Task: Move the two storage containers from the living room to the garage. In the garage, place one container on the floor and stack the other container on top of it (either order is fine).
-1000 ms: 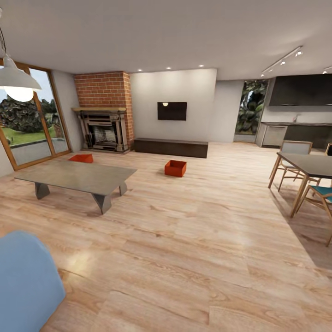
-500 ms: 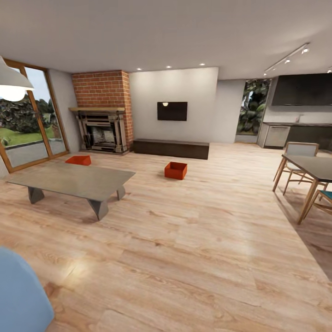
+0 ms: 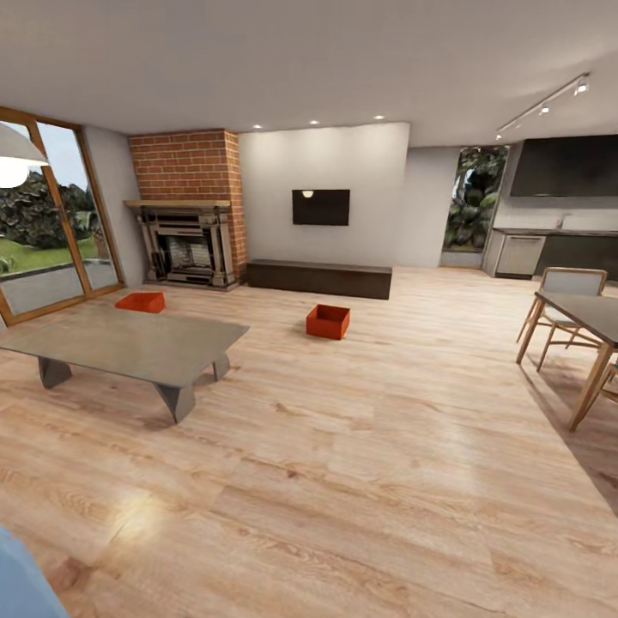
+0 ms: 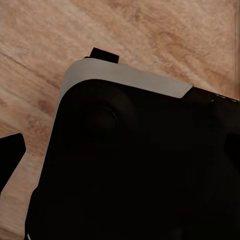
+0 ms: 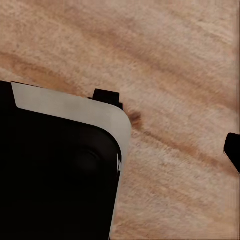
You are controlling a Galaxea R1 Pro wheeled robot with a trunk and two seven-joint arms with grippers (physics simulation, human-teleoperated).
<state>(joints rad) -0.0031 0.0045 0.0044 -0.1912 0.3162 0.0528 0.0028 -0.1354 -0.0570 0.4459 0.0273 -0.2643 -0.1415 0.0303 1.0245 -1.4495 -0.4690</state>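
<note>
**Two bins on the living room floor**

No writing or labels can be read anywhere. Two orange-red bins sit on the light wood-plank floor (image 3: 360, 446), lidless and plain-walled. The near bin (image 3: 328, 321) stands in open floor in front of the dark bench (image 3: 318, 278) under the TV (image 3: 320, 207). The far bin (image 3: 140, 301) lies beyond the grey coffee table (image 3: 129, 343), near the brick fireplace (image 3: 190, 215). The two are well apart. Each wrist view looks down on planks past the robot's dark body; whether the jaws are open or holding anything cannot be told.
</note>
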